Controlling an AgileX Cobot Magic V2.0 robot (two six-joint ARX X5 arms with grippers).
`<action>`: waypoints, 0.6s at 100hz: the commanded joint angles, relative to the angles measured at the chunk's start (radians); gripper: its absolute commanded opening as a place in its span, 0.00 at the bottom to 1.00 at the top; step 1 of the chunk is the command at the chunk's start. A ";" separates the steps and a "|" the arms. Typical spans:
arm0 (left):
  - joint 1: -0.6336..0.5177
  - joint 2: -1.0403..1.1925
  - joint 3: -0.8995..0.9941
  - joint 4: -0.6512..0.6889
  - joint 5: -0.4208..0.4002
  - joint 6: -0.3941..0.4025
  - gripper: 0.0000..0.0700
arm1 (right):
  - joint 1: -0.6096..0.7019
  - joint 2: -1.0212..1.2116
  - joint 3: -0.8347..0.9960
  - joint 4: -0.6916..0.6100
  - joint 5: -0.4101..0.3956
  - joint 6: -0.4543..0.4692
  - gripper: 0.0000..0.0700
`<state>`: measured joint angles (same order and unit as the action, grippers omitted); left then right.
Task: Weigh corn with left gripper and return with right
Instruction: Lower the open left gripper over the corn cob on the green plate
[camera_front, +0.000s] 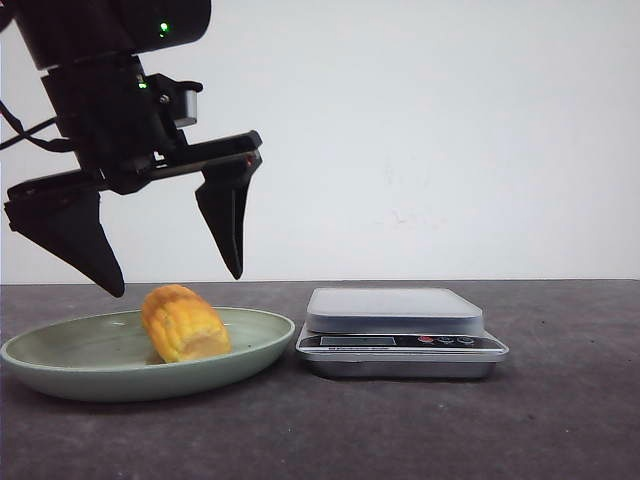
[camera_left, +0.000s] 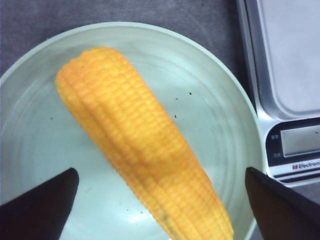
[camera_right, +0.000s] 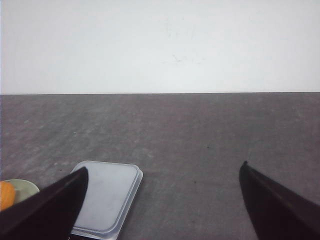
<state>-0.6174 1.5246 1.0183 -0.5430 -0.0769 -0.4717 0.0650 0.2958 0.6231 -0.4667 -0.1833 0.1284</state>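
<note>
The yellow-orange corn (camera_front: 184, 322) lies on a pale green plate (camera_front: 60, 362) at the left of the table. My left gripper (camera_front: 178, 284) hangs open just above the corn, one finger on each side, not touching it. In the left wrist view the corn (camera_left: 135, 135) lies diagonally between the two black fingertips (camera_left: 55, 192). My right gripper (camera_right: 162, 172) is open and empty over bare table; it does not show in the front view. A sliver of the corn (camera_right: 6, 194) shows in its view.
A silver kitchen scale (camera_front: 400, 330) with a pale weighing pad stands right of the plate, its display facing the front. It also shows in the left wrist view (camera_left: 290, 75) and the right wrist view (camera_right: 107, 197). Dark grey table, white wall behind.
</note>
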 joint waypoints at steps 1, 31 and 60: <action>-0.007 0.031 0.022 0.009 -0.003 -0.017 0.94 | 0.006 0.003 0.006 0.017 -0.002 -0.002 0.88; -0.006 0.066 0.022 0.025 -0.003 -0.035 0.67 | 0.014 0.003 0.006 0.028 -0.001 -0.001 0.88; -0.006 0.124 0.022 0.014 0.010 -0.058 0.67 | 0.019 0.003 0.006 0.055 -0.003 0.018 0.88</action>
<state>-0.6174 1.6241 1.0225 -0.5270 -0.0723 -0.5167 0.0795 0.2958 0.6231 -0.4267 -0.1837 0.1322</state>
